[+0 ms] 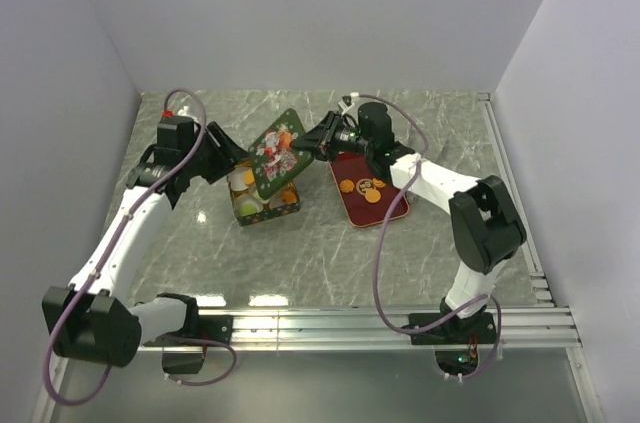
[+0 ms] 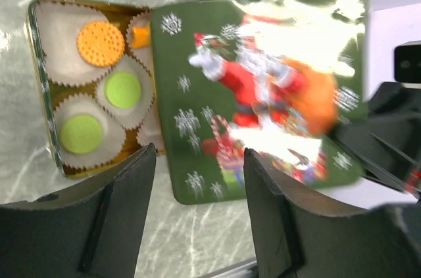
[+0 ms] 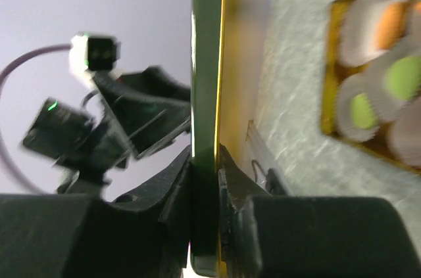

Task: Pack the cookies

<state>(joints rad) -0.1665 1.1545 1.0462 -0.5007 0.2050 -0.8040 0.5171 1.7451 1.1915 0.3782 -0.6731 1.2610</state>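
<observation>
1. Gripping the lid (image 1: 275,151): the right gripper (image 1: 312,143) is clamped on its edge. In the right wrist view both fingers (image 3: 177,186) press flat against the green outside and gold inside of the lid (image 3: 205,61), with no gap visible.
2. The lid is tilted and not seated. It hangs over the right part of the tin (image 1: 262,217). The Santa print faces up in the left wrist view (image 2: 263,87).
3. The left gripper (image 1: 228,155) sits at the tin's left side with its jaws clearly apart. In its own camera the fingers (image 2: 125,212) straddle the lid's near edge. I see no pinch on the lid, and I cannot tell whether there is any contact.
4. Some cookies are in the tin (image 2: 92,4), each in a white paper cup (image 2: 59,68): one orange round (image 2: 100,43), two green (image 2: 123,89) (image 2: 81,133), and one more orange (image 2: 139,36) half hidden under the lid. The right wrist view shows the same tin (image 3: 329,68) blurred, with green (image 3: 358,110) and orange (image 3: 391,22) patches.
5. The remaining cookies lie on the red tray (image 1: 387,211), right of the tin and below the right gripper. About three orange ones (image 1: 372,195) are bunched mid-tray. An exact count is not possible from the top view.
6. Tin and tray both rest on the marble table (image 1: 330,263), near each other but not touching.
</observation>
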